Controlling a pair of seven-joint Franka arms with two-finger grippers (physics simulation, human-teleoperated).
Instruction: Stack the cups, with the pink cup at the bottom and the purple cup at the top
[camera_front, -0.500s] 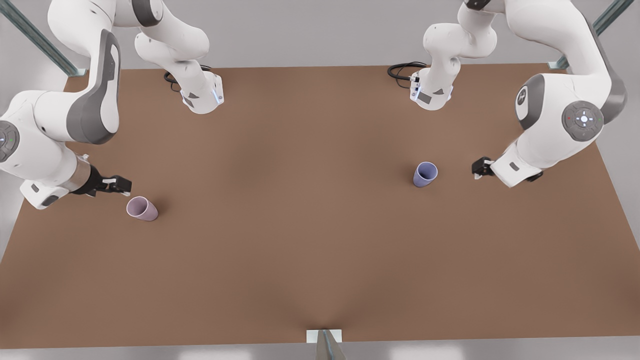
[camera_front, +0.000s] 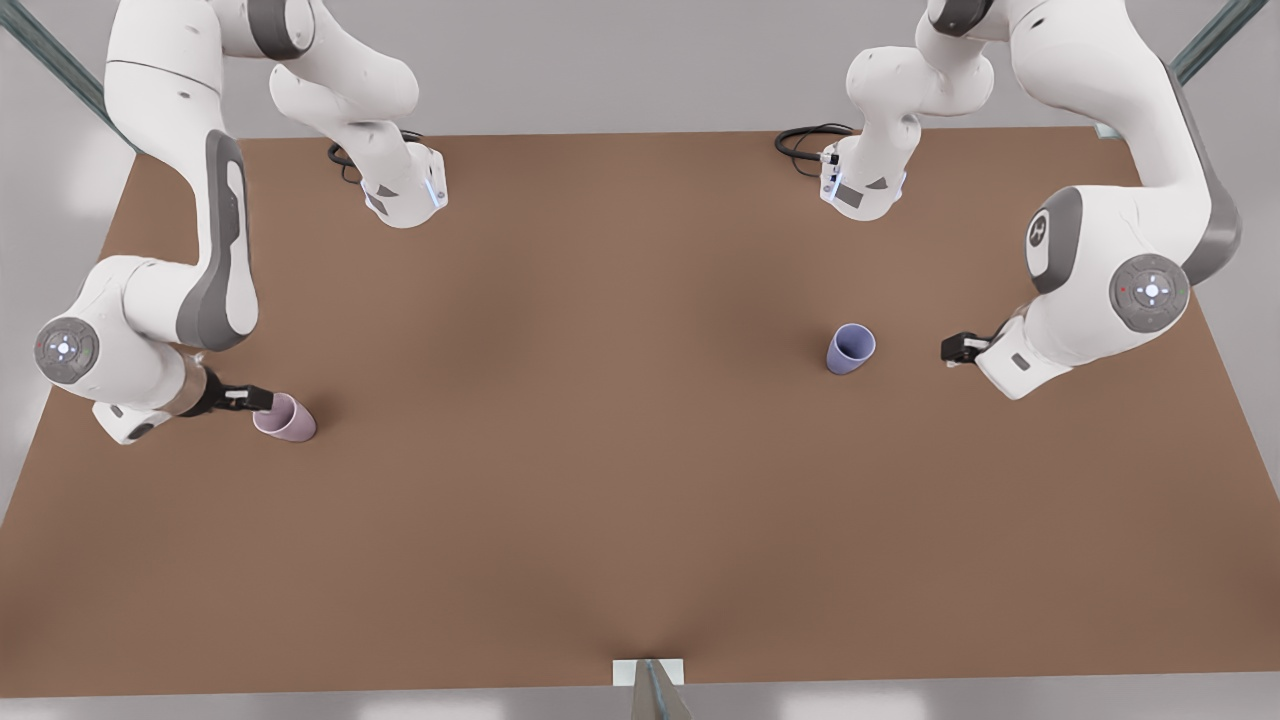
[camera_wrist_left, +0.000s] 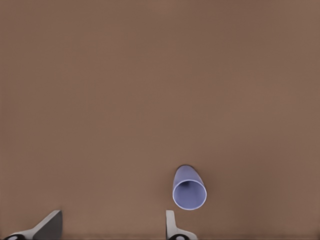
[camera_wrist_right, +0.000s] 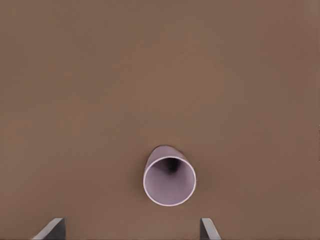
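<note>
Currently, the pink cup (camera_front: 285, 417) stands upright on the brown surface (camera_front: 600, 480) at the front view's left, the right hand (camera_front: 255, 399) just beside its rim, fingers (camera_wrist_right: 50, 229) apart. The purple cup (camera_front: 850, 349) stands well apart at the front view's right, near the left hand (camera_front: 956, 348), fingers (camera_wrist_left: 172, 226) apart.

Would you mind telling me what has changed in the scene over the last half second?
The right pincer has dropped and closed in on the pink cup, now reaching its rim, fingers open on either side in the right wrist view, nothing gripped yet. The left pincer has sunk slightly and stays short of the purple cup, open. Both cups stand where they were on the table.
</note>
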